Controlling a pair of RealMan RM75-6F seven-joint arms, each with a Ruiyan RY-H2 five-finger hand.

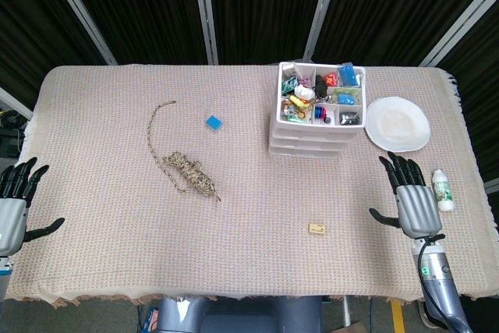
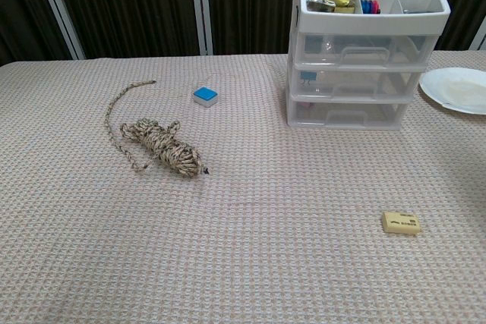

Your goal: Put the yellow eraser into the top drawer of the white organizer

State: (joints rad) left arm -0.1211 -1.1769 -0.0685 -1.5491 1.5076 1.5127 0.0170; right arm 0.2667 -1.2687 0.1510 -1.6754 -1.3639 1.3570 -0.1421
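Observation:
The yellow eraser (image 1: 316,228) (image 2: 400,222) lies flat on the woven cloth, in front of the white organizer (image 1: 309,136) (image 2: 367,81). All three organizer drawers are pushed in, the top drawer (image 2: 366,48) among them; its top tray holds several small items. My right hand (image 1: 411,197) hovers over the cloth to the right of the eraser, fingers spread, holding nothing. At the table's left edge my left hand (image 1: 17,199) is also spread and empty. Neither hand shows in the chest view.
A coiled rope (image 1: 185,169) (image 2: 156,143) and a small blue block (image 1: 214,122) (image 2: 204,95) lie left of the organizer. A white plate (image 1: 398,122) (image 2: 458,89) sits to its right, and a small white bottle (image 1: 442,189) lies by my right hand.

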